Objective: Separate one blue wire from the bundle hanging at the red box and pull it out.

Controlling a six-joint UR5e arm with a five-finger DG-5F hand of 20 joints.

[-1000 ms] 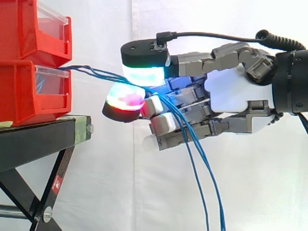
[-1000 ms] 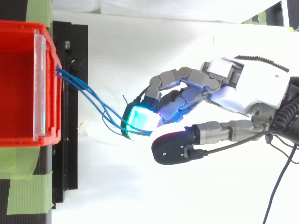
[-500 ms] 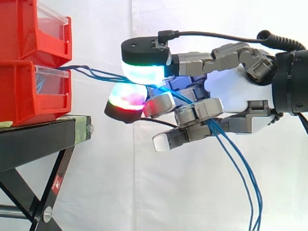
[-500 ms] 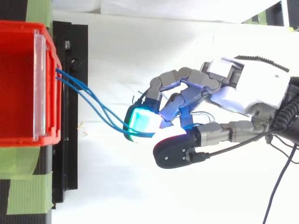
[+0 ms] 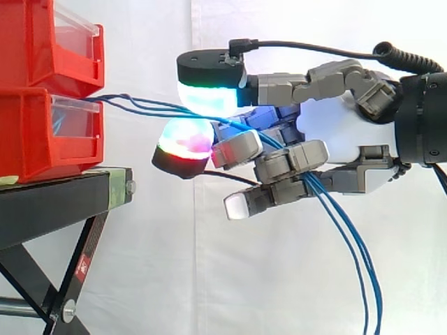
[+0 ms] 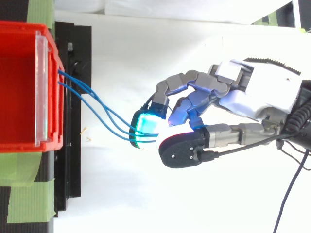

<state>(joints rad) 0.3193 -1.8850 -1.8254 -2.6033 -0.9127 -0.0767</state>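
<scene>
Several blue wires point(image 5: 143, 106) run from the front of the lower red box point(image 5: 42, 132) rightward into my hand point(image 5: 335, 136). In the top view the same blue wires point(image 6: 97, 109) fan out from the red box point(image 6: 19, 87) toward the glowing pads. The fingers are curled round the wires, with the thumb pad point(image 5: 208, 98) above and a red-glowing fingertip point(image 5: 183, 143) below them. Behind the fingers the wires point(image 5: 356, 258) hang down past the lower right edge. I cannot tell whether a single wire is held apart from the others.
A second red box point(image 5: 49, 42) is stacked on the lower one. Both rest on a black stand point(image 5: 63, 202) with green tape point(image 6: 26, 206) at its edges. A white curtain is behind everything.
The lower fingers have curled in over the hanging wires, drawing their loose ends rightward. The thumb pad sits slightly higher. The wires between box and hand look straighter.
</scene>
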